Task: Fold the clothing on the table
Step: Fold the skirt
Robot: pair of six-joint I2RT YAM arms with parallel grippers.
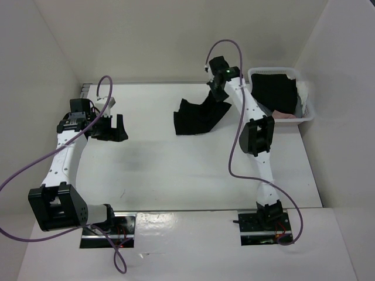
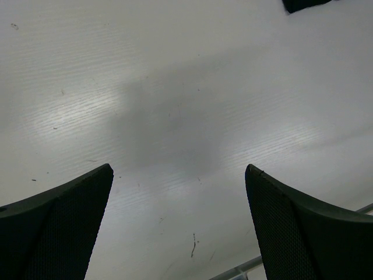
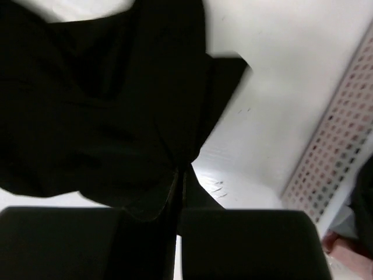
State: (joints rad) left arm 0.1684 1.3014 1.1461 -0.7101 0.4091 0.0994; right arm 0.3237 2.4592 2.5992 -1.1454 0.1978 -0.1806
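TABLETOP, seen from above: the R gripper (image 1: 218, 89) is clamped shut on one edge of the clothing (image 1: 196, 117), a plain black garment near the far side of the table (image 1: 164, 175), a bit R of centre. The pinched edge is lifted off the surface. The rest slopes down and to the L, and its lower part lies crumpled on the white top. In the R wrist cam the gripper's (image 3: 179, 175) two fingers (image 3: 245, 245) are pressed together w/ a fold of the clothing (image 3: 105, 105) caught between them, and the fabric spreads out dark below.

The L gripper (image 1: 111, 129) hangs over bare table at the L side, well apart from the garment, jaws spread wide and holding nothing. Its own cam shows the gripper (image 2: 178, 169) w/ both black fingers (image 2: 64, 227) parted above the scuffed white table (image 2: 175, 87). A corner of the clothing (image 2: 303, 4) is just visible at the top edge.

At the far R corner sits a white lattice basket (image 1: 275, 71), close beside the R arm. It holds a black cloth (image 1: 274, 91) bunched w/ pink and white pieces. Purple cables (image 1: 234, 146) loop along both arms.
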